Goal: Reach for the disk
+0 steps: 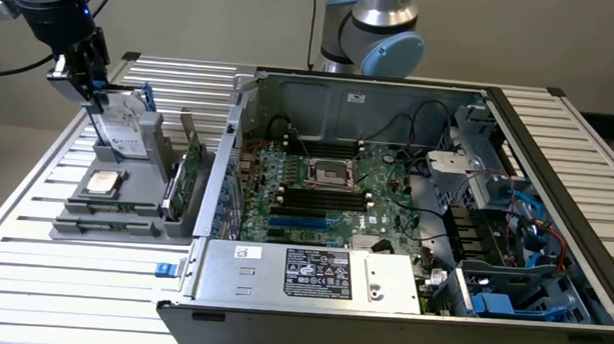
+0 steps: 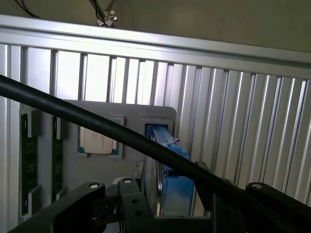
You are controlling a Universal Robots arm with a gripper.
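Observation:
The disk (image 1: 122, 127) stands on edge in a slot of the grey holder tray (image 1: 109, 210) at the exterior view's left. It is silver with a white label and has a blue rail along its far side. My gripper (image 1: 88, 85) hangs just above its upper near corner, tilted down toward it. In the wrist view the disk (image 2: 170, 170) shows as a blue-framed edge between my two black fingers (image 2: 92, 194). The gripper (image 2: 172, 206) is open, its jaws standing wide on either side of the disk and not touching it. A black cable crosses that view.
A square silver CPU chip (image 1: 102, 182) lies flat in the same tray, with green cards (image 1: 188, 174) upright beside it. The open computer case (image 1: 389, 191) with its labelled silver box (image 1: 313, 273) takes up the exterior view's right. Everything rests on a slatted metal table (image 1: 64, 270).

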